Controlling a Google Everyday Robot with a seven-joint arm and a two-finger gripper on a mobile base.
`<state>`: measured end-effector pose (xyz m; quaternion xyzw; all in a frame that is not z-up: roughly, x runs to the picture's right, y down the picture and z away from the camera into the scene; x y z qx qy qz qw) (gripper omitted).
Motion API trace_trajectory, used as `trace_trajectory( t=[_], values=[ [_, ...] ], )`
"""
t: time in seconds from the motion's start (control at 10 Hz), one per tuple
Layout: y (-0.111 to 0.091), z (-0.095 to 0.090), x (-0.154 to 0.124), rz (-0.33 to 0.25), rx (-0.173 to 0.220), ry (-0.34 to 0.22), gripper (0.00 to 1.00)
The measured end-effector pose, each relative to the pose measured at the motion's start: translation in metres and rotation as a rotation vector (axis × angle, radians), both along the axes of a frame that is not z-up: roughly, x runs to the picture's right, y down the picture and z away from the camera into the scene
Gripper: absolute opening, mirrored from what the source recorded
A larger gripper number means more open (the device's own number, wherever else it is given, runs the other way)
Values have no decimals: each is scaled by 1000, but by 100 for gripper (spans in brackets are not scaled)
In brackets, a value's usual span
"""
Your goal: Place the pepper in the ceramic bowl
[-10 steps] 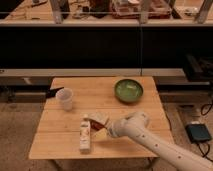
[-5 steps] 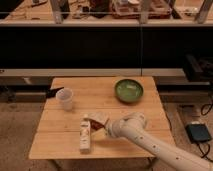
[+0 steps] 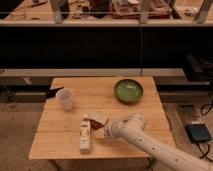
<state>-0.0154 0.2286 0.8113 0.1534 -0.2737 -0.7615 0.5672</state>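
The pepper (image 3: 94, 124) is a small dark red shape on the wooden table (image 3: 100, 87), between the white tube (image 3: 85, 135) and the arm's wrist. My gripper (image 3: 100, 126) is at the end of the white arm that comes in from the lower right. It is low over the table, right at the pepper, and partly hides it. The green ceramic bowl (image 3: 128, 90) sits at the back right of the table, well apart from the gripper.
A translucent plastic cup (image 3: 65, 98) stands at the back left. A pale block (image 3: 99, 117) lies just behind the pepper. A dark shelf unit runs behind the table. A black box (image 3: 199, 133) lies on the floor at the right.
The arm has crept slightly left toward the pepper. The bowl, cup and tube have not moved.
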Motion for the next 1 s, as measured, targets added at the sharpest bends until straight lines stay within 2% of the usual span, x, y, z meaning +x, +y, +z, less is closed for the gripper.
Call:
trace_trajectory(
  t=[0.5, 1.0],
  values=[
    [9, 7, 3, -10, -16, 22, 51],
    [-6, 10, -9, -11, 7, 25, 51]
  ],
)
